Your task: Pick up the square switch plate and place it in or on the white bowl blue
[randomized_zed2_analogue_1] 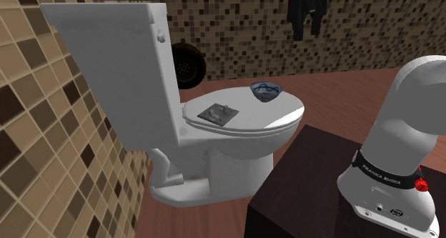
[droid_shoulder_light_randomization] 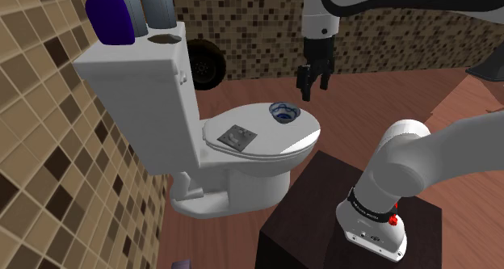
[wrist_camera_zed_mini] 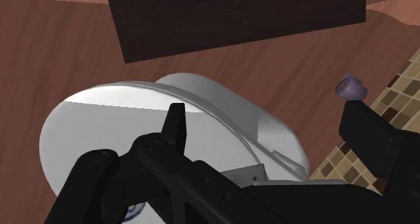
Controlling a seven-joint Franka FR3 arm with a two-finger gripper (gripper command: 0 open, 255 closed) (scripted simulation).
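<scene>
Two black fingers (droid_shoulder_light_randomization: 314,86) hang apart, empty, above a glossy lid (droid_shoulder_light_randomization: 283,140) (square grey plate (droid_shoulder_light_randomization: 237,136), round bowl (droid_shoulder_light_randomization: 283,111))

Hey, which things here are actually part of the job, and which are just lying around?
For the job: grey square switch plate, white-and-blue bowl, gripper, open.
Lying about: dark blue bottle, grey cups, black wheel.

Toilet lid (droid_shoulder_light_randomization: 283,144): white, smooth, glossy. Switch plate (droid_shoulder_light_randomization: 237,136): grey, dull metal look. Floor (droid_shoulder_light_randomization: 380,90): reddish wood boards. Wall (droid_shoulder_light_randomization: 48,170): small mosaic tiles.
</scene>
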